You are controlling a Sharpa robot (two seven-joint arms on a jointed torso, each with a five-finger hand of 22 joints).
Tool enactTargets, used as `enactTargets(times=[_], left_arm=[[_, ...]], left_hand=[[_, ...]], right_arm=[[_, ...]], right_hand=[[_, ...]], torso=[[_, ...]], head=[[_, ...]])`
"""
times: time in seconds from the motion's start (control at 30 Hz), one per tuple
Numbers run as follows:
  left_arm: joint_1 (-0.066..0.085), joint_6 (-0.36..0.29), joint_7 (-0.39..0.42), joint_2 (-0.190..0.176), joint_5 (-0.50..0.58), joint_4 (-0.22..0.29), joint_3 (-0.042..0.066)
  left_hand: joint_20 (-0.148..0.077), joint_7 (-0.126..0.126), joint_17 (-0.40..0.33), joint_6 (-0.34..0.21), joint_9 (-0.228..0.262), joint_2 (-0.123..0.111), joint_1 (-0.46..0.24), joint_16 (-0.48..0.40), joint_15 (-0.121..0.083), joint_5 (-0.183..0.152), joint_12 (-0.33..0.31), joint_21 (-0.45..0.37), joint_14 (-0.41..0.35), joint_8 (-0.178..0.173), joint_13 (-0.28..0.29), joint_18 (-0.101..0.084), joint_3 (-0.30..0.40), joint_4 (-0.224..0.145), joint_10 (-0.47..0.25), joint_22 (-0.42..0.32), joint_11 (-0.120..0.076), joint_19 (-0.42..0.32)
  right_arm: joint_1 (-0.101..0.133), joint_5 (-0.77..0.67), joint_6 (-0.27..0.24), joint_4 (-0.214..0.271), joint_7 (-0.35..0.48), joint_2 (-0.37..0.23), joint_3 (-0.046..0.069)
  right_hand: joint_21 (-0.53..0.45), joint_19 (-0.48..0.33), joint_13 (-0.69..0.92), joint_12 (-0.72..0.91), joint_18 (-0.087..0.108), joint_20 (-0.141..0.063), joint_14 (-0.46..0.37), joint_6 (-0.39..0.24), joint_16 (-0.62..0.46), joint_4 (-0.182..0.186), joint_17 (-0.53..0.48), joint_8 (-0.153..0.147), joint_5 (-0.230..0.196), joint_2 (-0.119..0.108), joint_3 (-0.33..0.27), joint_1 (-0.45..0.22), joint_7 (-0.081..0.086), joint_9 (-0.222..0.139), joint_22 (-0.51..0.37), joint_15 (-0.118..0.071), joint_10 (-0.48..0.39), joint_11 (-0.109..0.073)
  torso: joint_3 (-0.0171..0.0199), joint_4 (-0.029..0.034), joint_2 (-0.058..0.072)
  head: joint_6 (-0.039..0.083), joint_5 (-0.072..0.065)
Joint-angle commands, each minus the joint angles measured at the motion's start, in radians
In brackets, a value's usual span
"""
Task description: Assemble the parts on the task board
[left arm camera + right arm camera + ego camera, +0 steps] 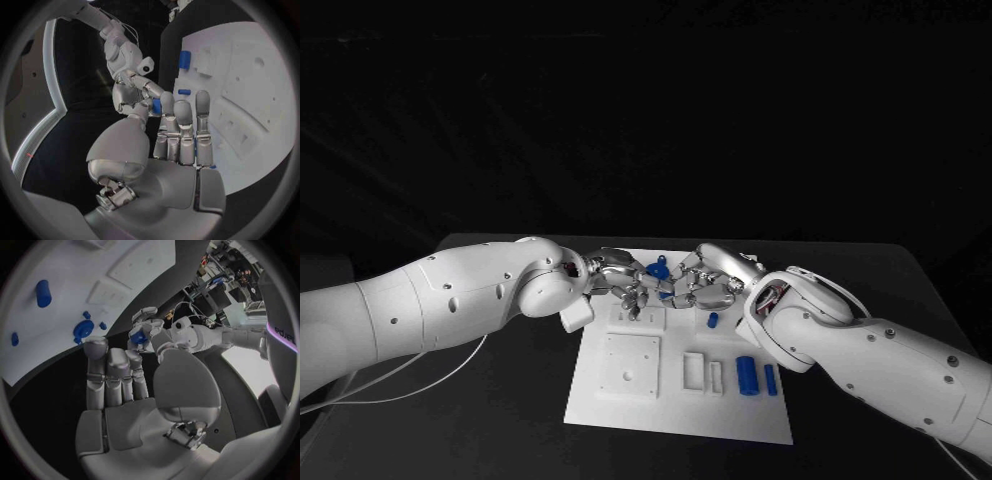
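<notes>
I log the task board (678,400) lying flat on the table (502,400); both hands meet above its far end. Left hand (615,278) pinches a blue part (656,268) between thumb and fingers; right hand (708,280) just beside it, fingertips also at that part, though whether it grips I cannot tell. Nearer me than the hands, two blue cylinders (747,376) lie in the board's recesses; one small blue peg (713,320) sits just below the right hand.

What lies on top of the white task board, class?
On the task board: two blue cylinders, a small blue piece and white blocks. Both hands, left hand and right hand, cover its far end.
</notes>
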Motion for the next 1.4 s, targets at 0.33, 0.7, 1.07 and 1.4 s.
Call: enactTargets(times=[0.33,0.7,1.07,1.4], left_arm=[[0.001,0.037,0.014,-0.003,0.014,0.005,0.001],[0.001,0.045,0.011,-0.007,0.014,0.005,0.001],[0.001,0.027,0.022,-0.008,0.027,0.006,0.001],[0.001,-0.022,0.027,-0.008,0.038,0.005,0.001]], left_hand=[[-0.003,-0.002,0.002,0.006,-0.003,-0.009,0.003,0.007,-0.002,0.001,-0.004,-0.006,-0.006,0.000,0.002,-0.009,-0.009,0.003,0.000,0.005,-0.006,0.001],[-0.003,-0.003,0.003,0.008,-0.004,-0.010,0.012,0.007,-0.002,0.004,-0.004,-0.008,-0.007,-0.002,0.002,-0.009,-0.008,0.000,0.000,0.008,-0.007,0.001],[-0.007,-0.007,0.007,-0.006,0.056,0.040,0.050,0.012,-0.005,0.063,-0.008,-0.006,-0.006,0.027,-0.002,-0.009,0.070,-0.054,0.007,0.021,-0.009,0.001],[-0.011,-0.009,0.020,-0.024,0.215,0.068,0.025,0.023,-0.010,0.090,-0.001,0.009,0.001,0.077,0.006,-0.003,0.154,-0.101,0.019,0.050,-0.012,-0.003]], right_arm=[[-0.001,-0.022,0.007,0.001,0.004,-0.001,-0.001],[-0.002,-0.022,0.006,0.002,0.003,-0.003,-0.001],[-0.002,-0.022,0.015,0.003,0.002,-0.004,-0.001],[-0.002,-0.018,-0.013,-0.003,0.000,-0.008,-0.001]], right_hand=[[-0.005,0.042,0.000,-0.004,0.000,-0.001,-0.005,-0.009,-0.007,-0.006,0.000,0.005,-0.006,0.010,-0.002,0.002,0.000,0.001,0.072,0.001,-0.009,-0.001],[-0.003,0.042,0.000,-0.004,0.000,-0.001,-0.005,-0.009,-0.007,-0.008,0.000,0.005,-0.007,0.011,-0.004,-0.001,0.000,0.001,0.072,0.001,-0.009,-0.001],[-0.007,0.042,-0.001,-0.004,0.000,-0.001,-0.006,-0.009,-0.008,-0.010,0.000,0.005,-0.009,0.012,-0.005,-0.001,0.000,0.001,0.072,0.001,-0.010,-0.001],[-0.077,0.031,-0.051,-0.064,0.013,0.018,-0.031,-0.189,-0.056,0.009,-0.036,0.007,-0.062,-0.001,-0.088,0.000,0.050,-0.001,0.055,0.024,-0.057,0.031]], torso=[[0.0001,0.0001,0.000],[0.0001,0.0001,0.000],[-0.0001,-0.0001,0.000],[0.0000,0.0002,0.000]], head=[[-0.003,0.001],[-0.004,0.001],[-0.006,0.000],[-0.007,0.000]])
